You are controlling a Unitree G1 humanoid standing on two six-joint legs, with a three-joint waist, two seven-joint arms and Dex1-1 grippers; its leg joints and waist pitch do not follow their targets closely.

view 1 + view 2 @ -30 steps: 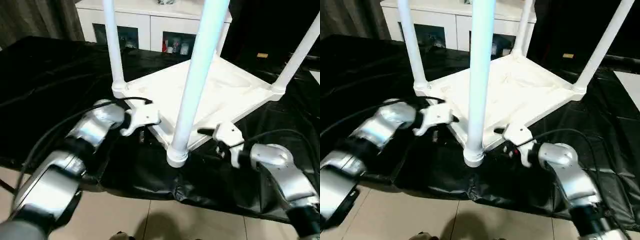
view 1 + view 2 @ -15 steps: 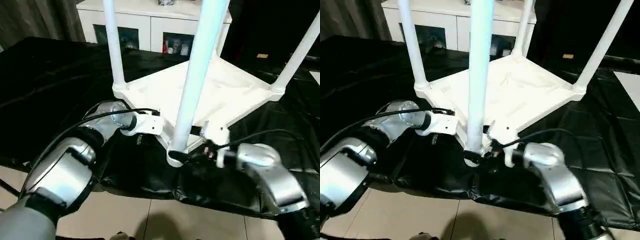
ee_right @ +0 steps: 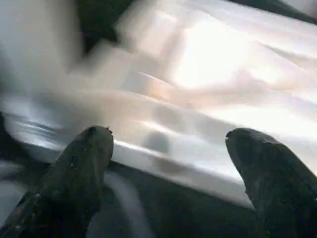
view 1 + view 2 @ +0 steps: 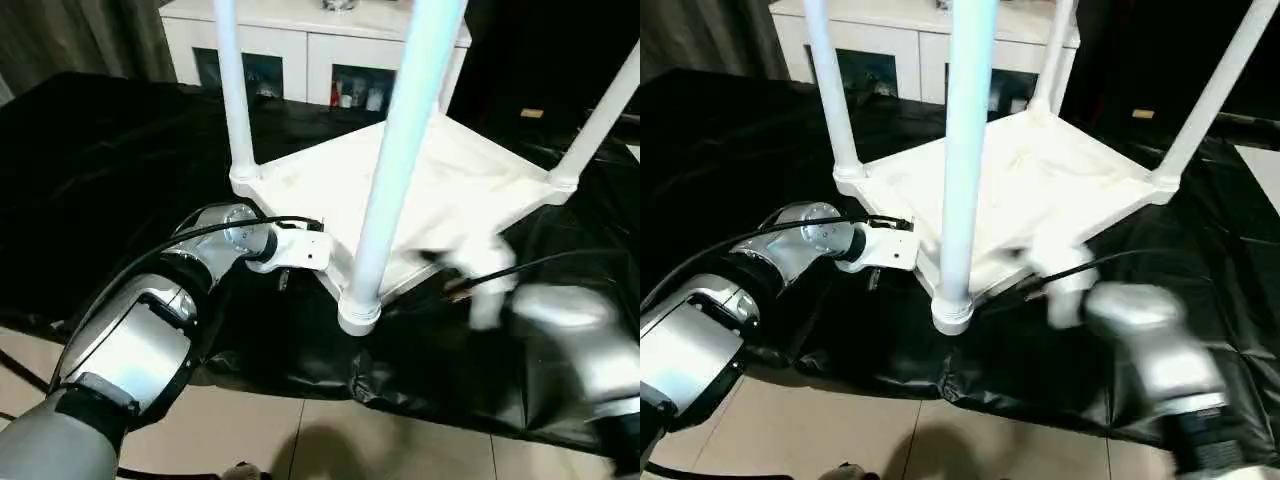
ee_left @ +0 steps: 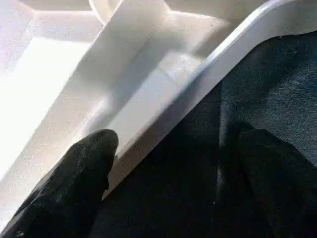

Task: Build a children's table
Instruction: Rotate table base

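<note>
Children's table [image 4: 430, 190] upside down, four legs socketed. Left gripper [image 5: 168, 163] spread wide around its near rim, right gripper open and sweeping along the right side, both holding nothing. Next, probably: right gripper on to the table's right corner.

i see a large work table under black crinkled cover [image 4: 90, 170], well beyond the jaws a white cabinet with glass doors [image 4: 300, 50], and pale tiled floor [image 4: 300, 430] below the jaws.
</note>
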